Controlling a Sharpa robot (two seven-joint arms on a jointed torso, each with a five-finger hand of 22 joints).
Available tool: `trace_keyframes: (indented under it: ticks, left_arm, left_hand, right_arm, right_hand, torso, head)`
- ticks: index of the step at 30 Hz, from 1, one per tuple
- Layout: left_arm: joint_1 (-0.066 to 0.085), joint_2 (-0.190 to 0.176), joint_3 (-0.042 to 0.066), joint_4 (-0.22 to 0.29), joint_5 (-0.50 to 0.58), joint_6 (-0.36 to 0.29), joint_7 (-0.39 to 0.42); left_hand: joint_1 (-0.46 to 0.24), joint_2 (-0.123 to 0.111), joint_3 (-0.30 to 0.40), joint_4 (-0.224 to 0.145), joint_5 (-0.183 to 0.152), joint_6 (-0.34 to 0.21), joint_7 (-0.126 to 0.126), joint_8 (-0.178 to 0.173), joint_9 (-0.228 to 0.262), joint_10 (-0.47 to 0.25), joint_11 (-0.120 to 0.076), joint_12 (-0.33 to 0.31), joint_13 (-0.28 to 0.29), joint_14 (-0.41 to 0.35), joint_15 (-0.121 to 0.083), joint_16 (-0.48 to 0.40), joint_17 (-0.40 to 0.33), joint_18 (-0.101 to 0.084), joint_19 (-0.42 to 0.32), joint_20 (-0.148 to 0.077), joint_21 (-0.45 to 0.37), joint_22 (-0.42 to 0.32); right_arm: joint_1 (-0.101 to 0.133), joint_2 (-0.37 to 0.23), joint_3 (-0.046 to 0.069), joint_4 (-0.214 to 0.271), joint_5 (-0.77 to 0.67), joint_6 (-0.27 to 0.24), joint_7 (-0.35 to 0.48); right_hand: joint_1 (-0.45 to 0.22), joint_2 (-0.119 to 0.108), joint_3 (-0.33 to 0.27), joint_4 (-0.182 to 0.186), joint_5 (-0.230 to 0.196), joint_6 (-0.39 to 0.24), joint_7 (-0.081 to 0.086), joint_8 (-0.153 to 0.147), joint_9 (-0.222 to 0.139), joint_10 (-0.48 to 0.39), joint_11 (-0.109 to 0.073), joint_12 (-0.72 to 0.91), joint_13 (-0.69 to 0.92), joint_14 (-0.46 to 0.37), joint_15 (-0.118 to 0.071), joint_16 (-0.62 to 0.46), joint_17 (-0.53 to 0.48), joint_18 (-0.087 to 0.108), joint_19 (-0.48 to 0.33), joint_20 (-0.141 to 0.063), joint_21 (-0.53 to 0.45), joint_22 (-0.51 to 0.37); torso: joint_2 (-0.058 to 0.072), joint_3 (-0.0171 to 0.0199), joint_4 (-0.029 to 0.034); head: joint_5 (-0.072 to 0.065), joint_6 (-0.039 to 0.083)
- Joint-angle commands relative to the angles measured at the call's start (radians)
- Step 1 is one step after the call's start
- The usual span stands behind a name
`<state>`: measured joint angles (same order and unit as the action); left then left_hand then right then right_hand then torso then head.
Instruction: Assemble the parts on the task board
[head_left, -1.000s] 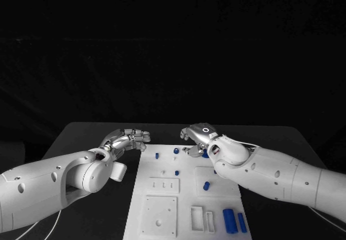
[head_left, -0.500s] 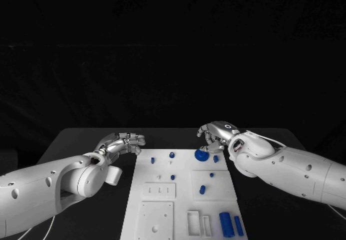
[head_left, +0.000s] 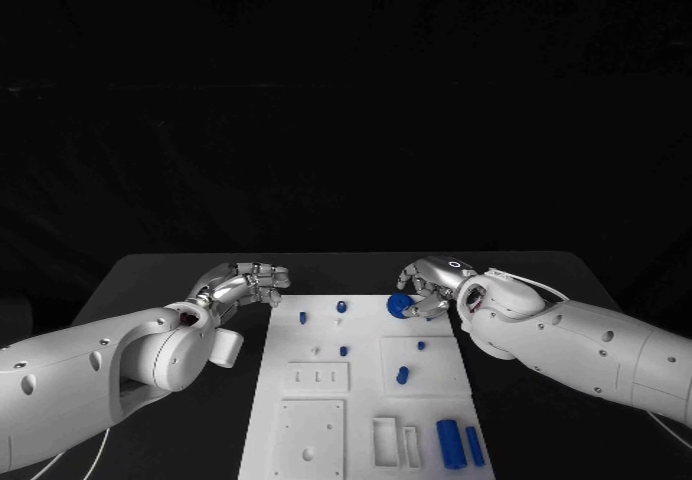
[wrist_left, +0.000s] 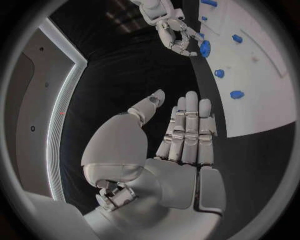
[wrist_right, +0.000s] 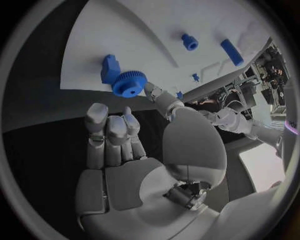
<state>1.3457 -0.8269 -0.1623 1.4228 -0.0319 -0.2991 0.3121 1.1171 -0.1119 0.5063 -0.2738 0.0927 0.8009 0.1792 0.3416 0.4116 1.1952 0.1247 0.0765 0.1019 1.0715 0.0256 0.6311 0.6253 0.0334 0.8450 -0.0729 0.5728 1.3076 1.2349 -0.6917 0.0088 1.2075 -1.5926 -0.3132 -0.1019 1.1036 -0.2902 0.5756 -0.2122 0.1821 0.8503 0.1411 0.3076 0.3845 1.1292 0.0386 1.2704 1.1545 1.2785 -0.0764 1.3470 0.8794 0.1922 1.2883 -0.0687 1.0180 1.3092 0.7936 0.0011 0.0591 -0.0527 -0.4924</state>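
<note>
A: What is sitting on the bench (head_left: 173, 262)?

B: The white task board (head_left: 361, 400) is lying along its middle, running from the near edge toward the far edge. The two white arms are reaching in, one along each long side of the board.

A: How is the right robot hand (head_left: 428, 291) doing?

B: It is hovering at the board's far right corner, reaching for a round blue toothed gear (head_left: 401, 306). In the right wrist view the gear (wrist_right: 129, 83) is showing its centre hole, just beside a blue block (wrist_right: 110, 69) standing on the board.

A: And the left robot hand (head_left: 248, 282)?

B: It is hanging over the bare bench just off the board's far left corner, holding nothing. The left wrist view is showing its fingers (wrist_left: 188, 131) straight and side by side, with the thumb apart.

A: Where are the other parts lying?

B: Two long blue cylinders (head_left: 459, 442) are resting side by side near the board's near right corner. Smaller blue pieces (head_left: 404, 375) are dotting the board's far half.
</note>
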Motion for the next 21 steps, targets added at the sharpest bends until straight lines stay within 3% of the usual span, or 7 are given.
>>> trace_keyframes:
  ticks: [1,13,21]
  left_arm:
    - [0.002,0.001,0.001,0.002,0.000,0.015,0.010]
    - [0.002,0.002,0.001,0.000,-0.001,0.016,0.008]
    - [0.002,0.004,0.001,-0.002,-0.002,0.022,0.004]
  left_hand:
    - [-0.007,0.001,0.006,0.001,0.001,-0.002,0.006,-0.004,-0.001,-0.002,0.001,-0.003,0.000,-0.007,0.002,-0.003,0.001,0.019,-0.005,0.001,0.007,0.018]
    - [-0.008,0.001,0.006,0.001,0.001,-0.002,0.006,-0.003,-0.001,-0.002,0.002,-0.003,0.000,-0.007,0.002,-0.003,0.001,0.018,-0.005,0.001,0.007,0.018]
    - [-0.009,0.002,0.006,0.002,0.000,-0.002,0.006,-0.003,-0.002,-0.002,0.002,-0.003,0.000,-0.007,0.002,-0.003,0.001,0.018,-0.005,0.001,0.007,0.018]
  right_arm:
    - [-0.007,0.007,0.000,-0.008,0.002,0.043,0.011]
    - [-0.015,0.019,0.000,-0.034,0.001,0.040,0.012]
    - [-0.015,0.020,0.000,-0.036,0.032,0.069,0.017]
  right_hand:
    - [-0.008,0.006,0.000,0.009,0.003,0.002,0.010,-0.003,-0.001,0.015,-0.001,0.012,0.015,-0.004,0.003,0.004,0.005,0.070,0.001,-0.013,0.007,0.022]
    - [-0.008,0.019,0.007,0.015,0.010,0.009,0.009,0.000,0.001,0.025,-0.002,0.025,0.033,-0.005,0.003,0.006,0.017,0.070,-0.002,-0.016,0.019,0.021]
    - [-0.014,0.030,0.025,0.034,0.000,0.011,0.008,0.001,0.002,0.027,-0.003,0.027,0.038,-0.005,0.002,0.004,0.025,0.070,-0.005,-0.017,0.026,0.020]
  torso:
    - [0.001,-0.0006,0.0041]
    - [0.000,-0.0010,0.0003]
    - [0.000,-0.0014,0.0004]
  head:
    - [-0.001,-0.006]
    - [0.003,-0.015]
    - [0.002,-0.017]
